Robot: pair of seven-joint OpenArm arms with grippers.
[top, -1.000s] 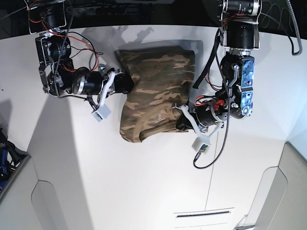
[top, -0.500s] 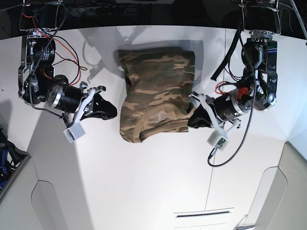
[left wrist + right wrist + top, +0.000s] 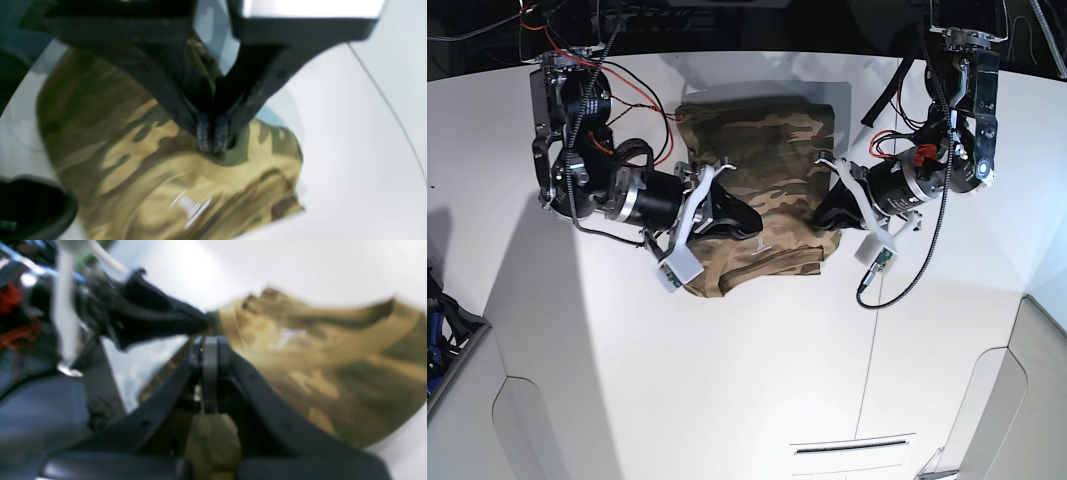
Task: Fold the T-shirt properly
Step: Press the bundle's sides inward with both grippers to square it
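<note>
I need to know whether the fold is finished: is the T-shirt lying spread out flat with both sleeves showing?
No. In the base view the T-shirt lies folded into a compact bundle, no sleeves spread.

A white table [image 3: 727, 400] with a thin seam line. A folded camouflage T-shirt [image 3: 762, 160] lies on it near the far edge.

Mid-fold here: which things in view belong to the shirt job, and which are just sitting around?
Part of the job:
- camouflage T-shirt, partly folded on the white table
- left gripper, fingers closed over the cloth
- right gripper, reaching over the shirt

Just lying about:
- blue clutter at the table's edge
- loose cables hanging from the arms
</note>
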